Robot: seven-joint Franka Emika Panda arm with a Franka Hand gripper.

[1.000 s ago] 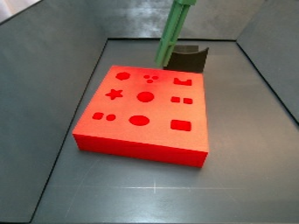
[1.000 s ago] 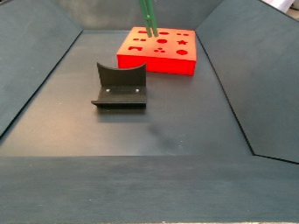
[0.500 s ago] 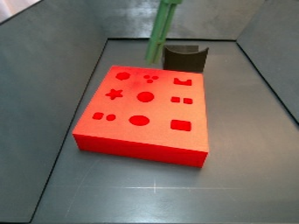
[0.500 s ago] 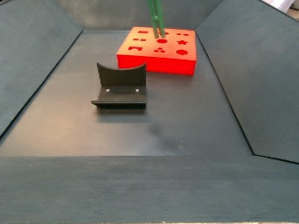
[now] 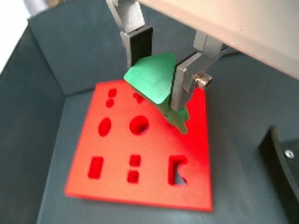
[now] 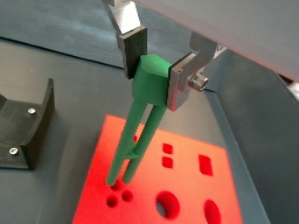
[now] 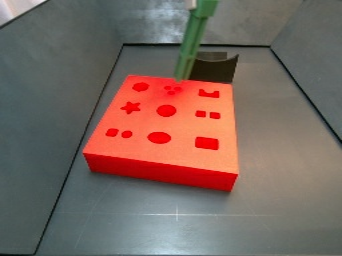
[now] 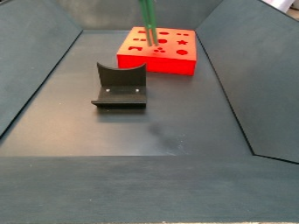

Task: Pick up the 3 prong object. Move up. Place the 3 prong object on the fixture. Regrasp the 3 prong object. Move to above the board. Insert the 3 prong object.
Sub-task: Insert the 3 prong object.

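Note:
My gripper is shut on the wide top of the green 3 prong object, which hangs upright with its prongs pointing down. It shows in both wrist views, the gripper clamping the green piece. The prong tips hang over the red board close to a cluster of small round holes. In both side views only the green piece shows, above the board's end near the fixture; the gripper is out of frame above. I cannot tell whether the tips touch the board.
The dark fixture stands just behind the board, and shows apart from it on the floor in the side view and in the wrist view. Sloped grey walls enclose the floor.
The green piece has shifted sideways over the board's end near the fixture and come down a little toward its surface. The grip is unchanged.

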